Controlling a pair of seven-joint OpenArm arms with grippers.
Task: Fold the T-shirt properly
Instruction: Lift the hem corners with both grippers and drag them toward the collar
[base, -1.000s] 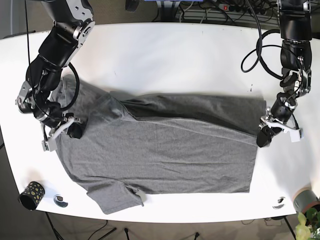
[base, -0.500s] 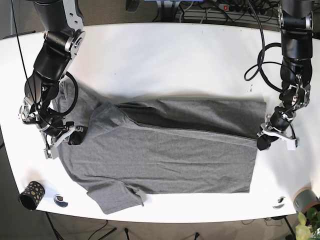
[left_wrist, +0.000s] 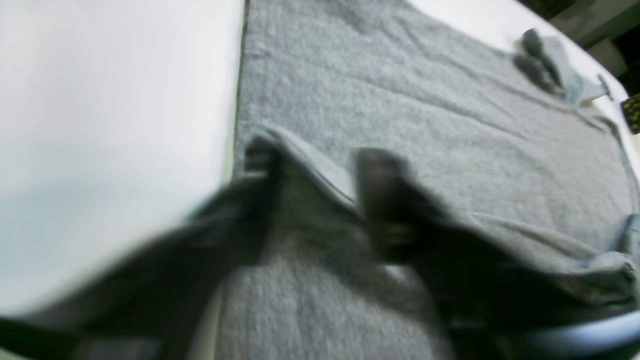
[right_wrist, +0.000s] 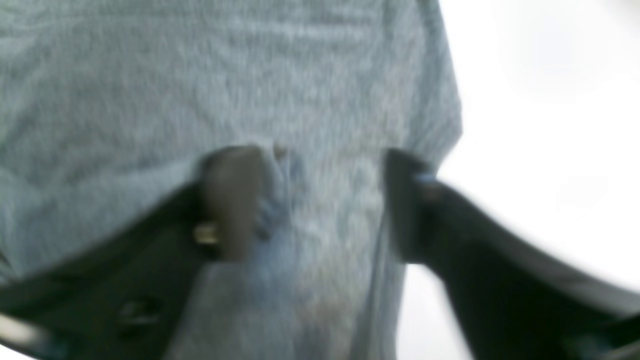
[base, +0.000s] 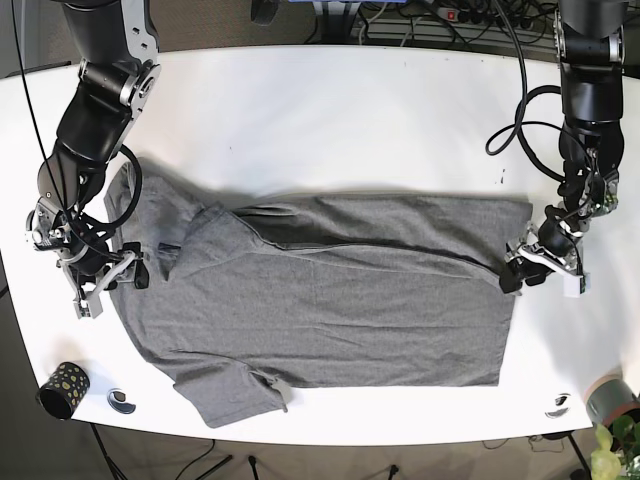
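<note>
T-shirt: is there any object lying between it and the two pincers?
Nothing visible does. The left pincer straddles the T-shirt hem, and the right pincer is open over the sleeve-side cloth.

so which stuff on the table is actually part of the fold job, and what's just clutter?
Part of the job:
- grey T-shirt, partly folded over
- left gripper at its hem edge, jaws open
- right gripper at its collar-side edge, jaws open

Just lying about:
- black gold-dotted cup
- small round disc beside it
- another disc
- grey pot with plant
</note>
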